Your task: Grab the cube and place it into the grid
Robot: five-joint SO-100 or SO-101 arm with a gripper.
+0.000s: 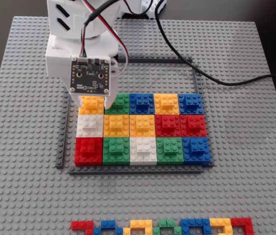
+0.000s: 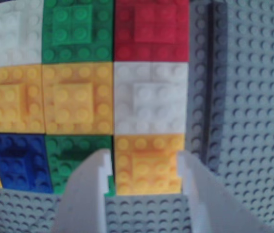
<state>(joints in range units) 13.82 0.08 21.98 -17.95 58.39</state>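
The task looks nearly done: the cube (image 2: 146,165) sits in the corner cell of the grid (image 1: 128,171), top-left in the fixed view, level with its neighbours, so all three rows of five appear full, while the gripper (image 2: 144,167) brackets it with one finger on each side (whether the pads press it or merely stand just beside it, I cannot tell). What seems left is letting go and lifting clear, with a green cube (image 2: 76,153) tight against one finger and the white cube (image 2: 149,97) touching ahead; a black cable (image 1: 187,63) and the line of flat bricks (image 1: 162,226) lie well apart.
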